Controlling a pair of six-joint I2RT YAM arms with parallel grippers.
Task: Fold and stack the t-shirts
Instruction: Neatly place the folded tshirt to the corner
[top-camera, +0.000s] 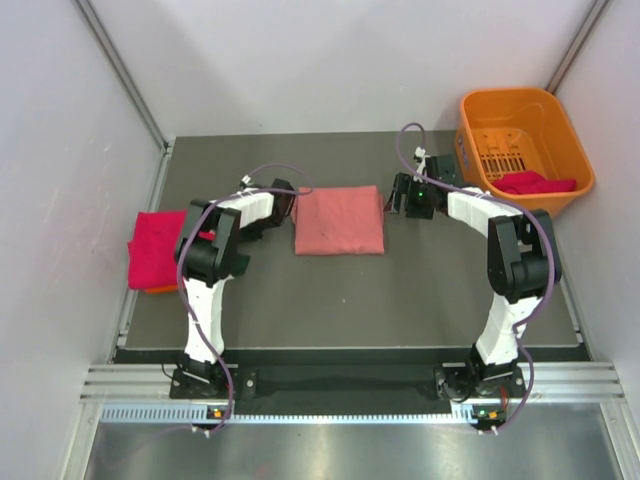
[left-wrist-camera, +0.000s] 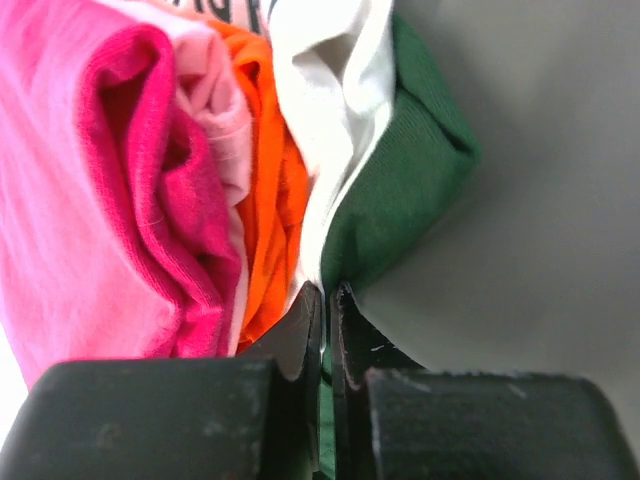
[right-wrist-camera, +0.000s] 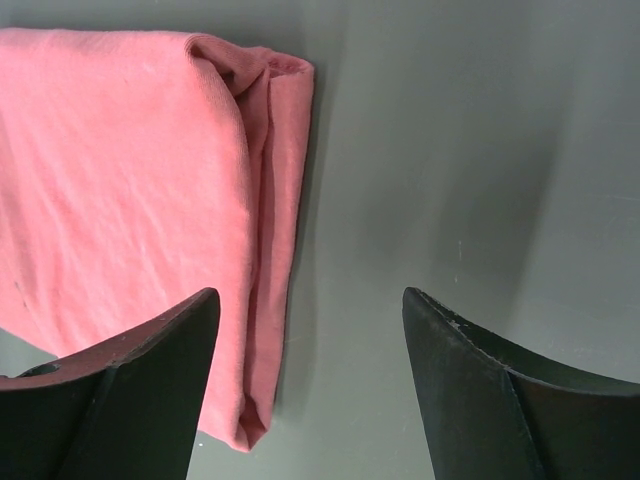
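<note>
**A:** Progress?
**B:** You're getting partway: stack (top-camera: 157, 250) sitting far left of basket (top-camera: 523, 145), folded salmon shirt (top-camera: 339, 220) lying nearer it, unstacked; magenta shirt (top-camera: 535, 184) waiting inside basket.
**A:** Claws?
**B:** Your left claw (left-wrist-camera: 327, 295) is sitting shut, far left; your right claw (right-wrist-camera: 308, 297) is hanging open, empty, nearer basket.

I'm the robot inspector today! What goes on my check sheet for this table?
Surface: dark grey flat tabletop, no spills seen.
Job's things: folded salmon-pink cloth t-shirt mid-table; magenta-red cloth t-shirt topping a pile at the left edge; left wrist view shows orange cloth t-shirt, white cloth t-shirt, dark green cloth t-shirt stacked; crumpled magenta cloth inside the orange plastic basket.
Clutter: only that basket, far right.
Grippers: left gripper shut, dark green cloth between its fingers; right gripper open at the salmon-pink shirt's edge.
Cables: purple cable looping along each arm.
Surroundings: pale walls, metal frame rails.
</note>
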